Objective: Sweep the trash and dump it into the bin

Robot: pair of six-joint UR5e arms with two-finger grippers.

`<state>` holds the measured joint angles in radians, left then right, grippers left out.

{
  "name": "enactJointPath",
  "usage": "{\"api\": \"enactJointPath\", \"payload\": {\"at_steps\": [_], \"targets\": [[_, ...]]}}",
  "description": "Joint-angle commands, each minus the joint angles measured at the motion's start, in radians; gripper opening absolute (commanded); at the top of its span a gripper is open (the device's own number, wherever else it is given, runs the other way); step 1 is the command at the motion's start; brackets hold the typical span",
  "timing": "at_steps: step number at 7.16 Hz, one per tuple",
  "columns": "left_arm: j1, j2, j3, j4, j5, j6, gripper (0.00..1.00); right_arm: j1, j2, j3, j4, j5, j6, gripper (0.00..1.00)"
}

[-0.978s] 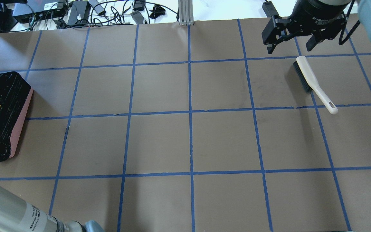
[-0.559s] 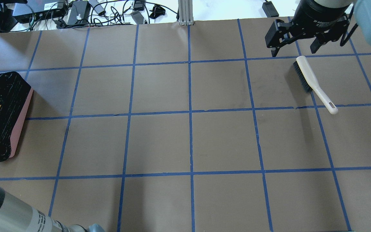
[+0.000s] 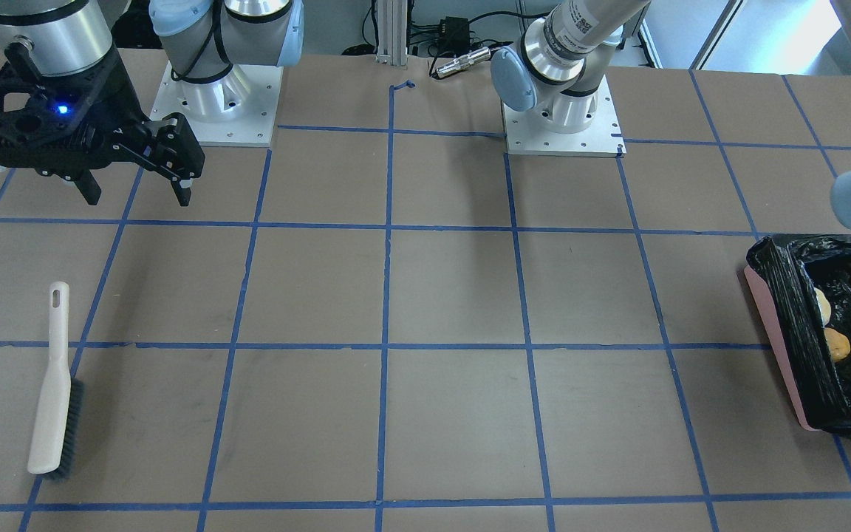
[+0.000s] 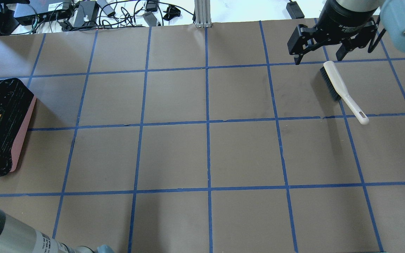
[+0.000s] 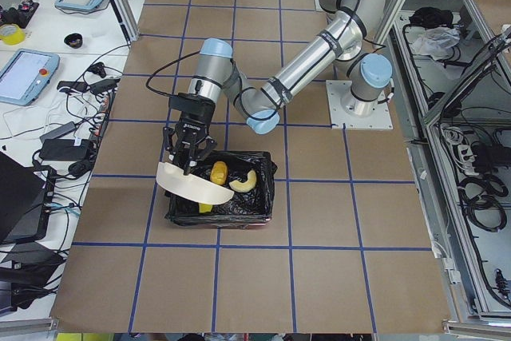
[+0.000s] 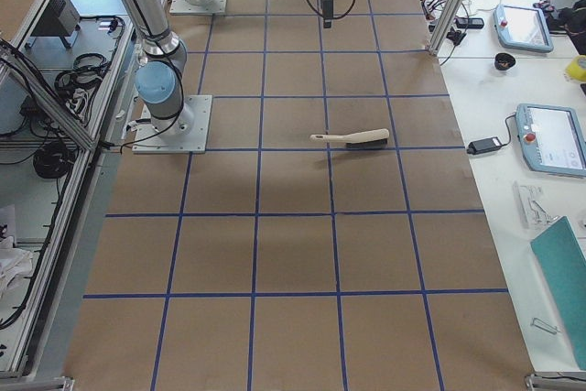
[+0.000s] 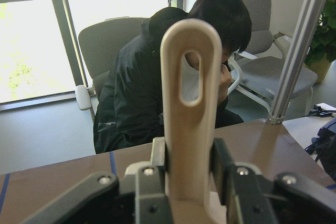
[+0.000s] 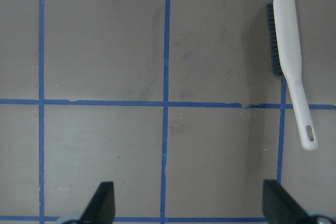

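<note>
The trash [image 5: 219,172] is found inside the bin [image 5: 265,196], all three bits. The left claw [image 5: 190,159] is clamped on the dustpan [image 5: 192,188] handle, the pan tipped over the bin: dumping is judged nearly done, withdrawal called for next. The right claw [image 4: 318,59] is held open near the brush [image 4: 336,82].

No legible lettering on the black body of the right gripper [image 4: 318,60], upper right, overhead view.
</note>
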<state>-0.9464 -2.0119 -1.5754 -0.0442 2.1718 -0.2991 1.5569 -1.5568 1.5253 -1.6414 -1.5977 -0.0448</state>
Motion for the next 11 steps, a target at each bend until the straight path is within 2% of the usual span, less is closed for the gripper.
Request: {"api": "enactJointPath", "payload": {"at_steps": [1,2,3,4,7,8,9,10,11], "targets": [[0.001,0.034,0.094,-0.319,-0.004,0.000,0.00,0.000,0.017,0.004,-0.002,-0.002,0.000,1.00],[0.001,0.039,0.189,-0.536,-0.009,-0.002,0.00,0.000,0.012,0.003,-0.003,0.004,0.000,1.00],[0.001,0.036,0.268,-0.684,-0.027,-0.005,0.00,-0.001,0.020,0.003,-0.005,0.004,0.000,1.00],[0.001,0.038,0.299,-0.785,-0.036,-0.015,0.00,-0.001,0.017,0.003,-0.008,0.005,0.000,1.00],[-0.034,0.084,0.305,-1.107,-0.096,-0.051,0.00,-0.001,0.023,0.012,0.006,-0.011,-0.001,1.00],[-0.037,0.094,0.307,-1.176,-0.140,-0.045,0.00,0.000,0.023,0.024,-0.001,-0.001,-0.001,1.00],[-0.044,0.096,0.307,-1.203,-0.224,-0.049,0.00,0.000,0.023,0.026,0.003,-0.002,-0.001,1.00],[-0.066,0.093,0.302,-1.229,-0.263,-0.060,0.00,0.000,0.023,0.026,0.003,0.001,-0.001,1.00],[-0.095,0.085,0.304,-1.268,-0.300,-0.134,0.00,0.000,0.020,0.026,0.005,0.002,-0.001,1.00]]}}
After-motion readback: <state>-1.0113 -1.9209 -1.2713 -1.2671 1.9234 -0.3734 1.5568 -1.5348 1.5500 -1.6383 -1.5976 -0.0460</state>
